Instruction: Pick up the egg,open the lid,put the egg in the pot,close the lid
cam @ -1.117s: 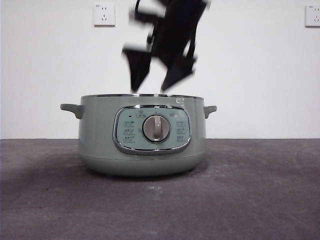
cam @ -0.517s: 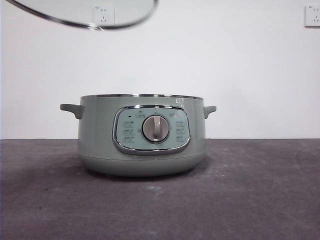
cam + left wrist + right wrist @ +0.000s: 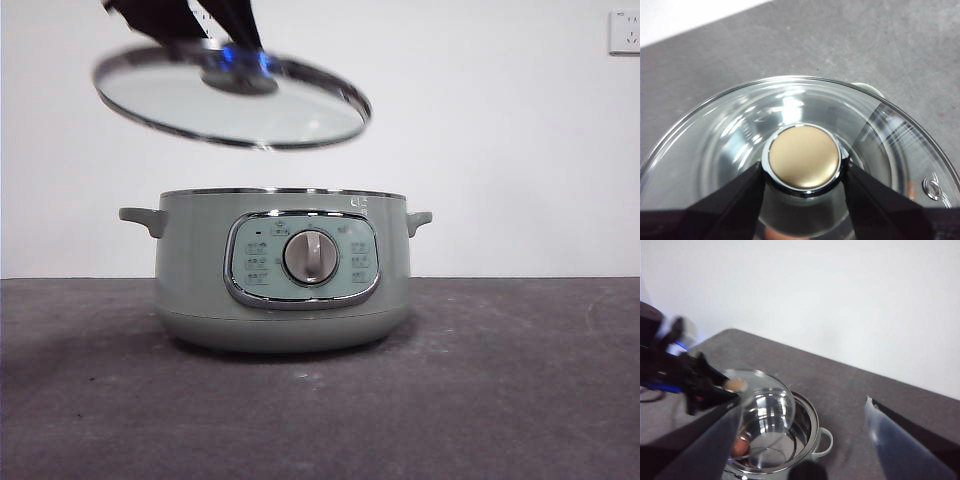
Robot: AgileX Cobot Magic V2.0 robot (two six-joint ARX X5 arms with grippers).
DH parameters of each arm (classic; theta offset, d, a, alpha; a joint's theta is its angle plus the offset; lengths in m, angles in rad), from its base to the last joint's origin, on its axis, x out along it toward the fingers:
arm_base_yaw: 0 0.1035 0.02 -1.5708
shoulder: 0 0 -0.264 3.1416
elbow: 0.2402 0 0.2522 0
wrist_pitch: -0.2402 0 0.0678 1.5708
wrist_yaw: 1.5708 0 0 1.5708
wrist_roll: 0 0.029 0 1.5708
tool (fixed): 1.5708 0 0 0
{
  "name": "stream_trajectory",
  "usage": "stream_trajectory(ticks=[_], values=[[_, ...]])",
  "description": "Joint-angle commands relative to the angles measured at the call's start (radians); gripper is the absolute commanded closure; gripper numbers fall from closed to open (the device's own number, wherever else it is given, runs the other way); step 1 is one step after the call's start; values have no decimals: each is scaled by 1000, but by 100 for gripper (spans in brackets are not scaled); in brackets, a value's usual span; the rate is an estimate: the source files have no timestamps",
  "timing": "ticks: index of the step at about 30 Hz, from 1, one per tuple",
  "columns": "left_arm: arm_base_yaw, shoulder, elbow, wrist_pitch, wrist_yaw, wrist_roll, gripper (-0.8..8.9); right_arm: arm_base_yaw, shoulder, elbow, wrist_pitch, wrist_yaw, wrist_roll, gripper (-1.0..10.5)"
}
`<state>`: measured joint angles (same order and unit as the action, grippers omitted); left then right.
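Above grey table (image 3: pixel 520 400), left tool (image 3: pixel 802 172) clamps lid (image 3: pixel 235 100) over pot (image 3: pixel 285 280); right tool (image 3: pixel 800 440) gapes.

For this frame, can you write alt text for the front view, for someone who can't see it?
A clear glass lid with a metal rim hangs tilted in the air above and left of an open pale sage-green electric pot, held at its knob by the left gripper coming from the top edge. The pot sits on a dark grey table, its silver dial facing the camera.
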<state>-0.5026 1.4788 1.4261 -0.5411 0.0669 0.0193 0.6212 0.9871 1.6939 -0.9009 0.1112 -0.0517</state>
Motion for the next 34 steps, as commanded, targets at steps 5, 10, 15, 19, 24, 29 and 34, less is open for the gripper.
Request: stream_trajectory(ticks=[5, 10, 15, 19, 24, 29, 34], values=[[-11, 87, 7, 138, 18, 11, 822, 1, -43, -1, -26, 0, 9, 537], [-14, 135, 7, 180, 17, 11, 822, 1, -59, -1, -43, 0, 9, 536], [-14, 163, 7, 181, 14, 11, 822, 2, -59, -1, -66, 0, 9, 537], [-14, 178, 7, 191, 15, 11, 822, 2, -58, -1, -69, -1, 9, 537], [-16, 205, 7, 200, 18, 10, 822, 2, -58, -1, -71, -1, 9, 536], [-16, 235, 7, 200, 17, 8, 822, 2, -58, -1, -82, -1, 9, 537], [-16, 240, 7, 178, 17, 7, 822, 2, -58, -1, -95, -5, 9, 537]])
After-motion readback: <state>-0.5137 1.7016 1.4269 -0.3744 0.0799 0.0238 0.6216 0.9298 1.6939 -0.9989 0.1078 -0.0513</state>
